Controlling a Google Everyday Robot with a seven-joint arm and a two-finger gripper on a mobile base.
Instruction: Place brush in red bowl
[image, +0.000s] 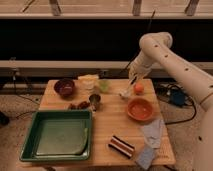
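My gripper (133, 80) is above the back right of the table, shut on the upper end of the brush (126, 92). The brush hangs slanting down to the left, its lower end well above the table. The red bowl (140, 109) sits on the table in front of and slightly right of the gripper, with nothing in it. The brush is behind and left of the bowl, not over it.
A small orange fruit (139, 88) lies just right of the brush. A dark maroon bowl (65, 87), a metal cup (95, 101) and a pale container (89, 80) stand at the back left. A green tray (57, 135) is front left, and a striped block (121, 146) and cloths (152, 132) are front right.
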